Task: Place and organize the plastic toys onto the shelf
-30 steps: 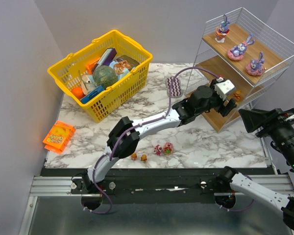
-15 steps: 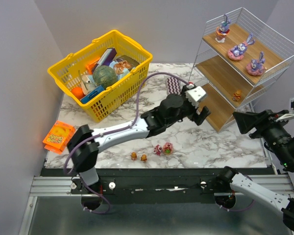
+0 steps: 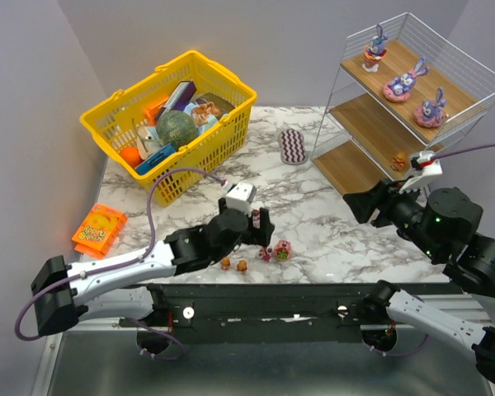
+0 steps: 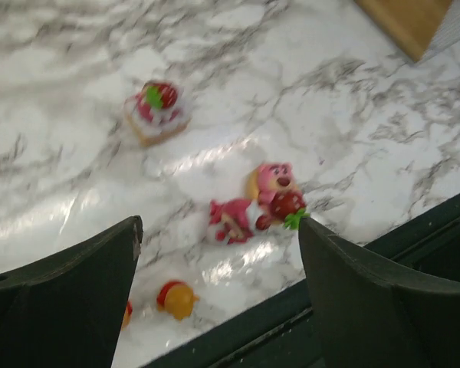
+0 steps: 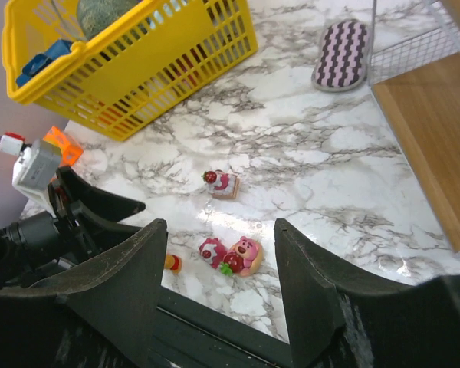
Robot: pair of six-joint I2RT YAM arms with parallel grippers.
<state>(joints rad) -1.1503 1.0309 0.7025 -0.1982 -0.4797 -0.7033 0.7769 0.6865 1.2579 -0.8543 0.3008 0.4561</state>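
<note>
The shelf (image 3: pixel 378 124) stands at the back right with three purple bunnies (image 3: pixel 402 82) on its top board and one orange bear (image 3: pixel 400 160) on what looks like the middle board. Two orange bears (image 3: pixel 242 266) lie by the table's front edge. Beside them lie a pink bear with a strawberry (image 4: pixel 276 192) and a small pink toy (image 4: pixel 230 218). A pink cake toy (image 4: pixel 157 111) sits farther in. My left gripper (image 4: pixel 218 225) hovers open over these toys, holding nothing. My right gripper (image 5: pixel 218 226) hangs open and empty higher up, in front of the shelf.
A yellow basket (image 3: pixel 169 124) full of items stands at the back left. An orange packet (image 3: pixel 99 231) lies at the left edge. A purple zigzag pad (image 3: pixel 294 145) lies left of the shelf. The black rail (image 3: pixel 313 297) runs along the front edge.
My left arm has pulled back from the shelf to the front of the table above the loose toys, leaving the orange bear on the shelf. My right gripper has swung left toward the table.
</note>
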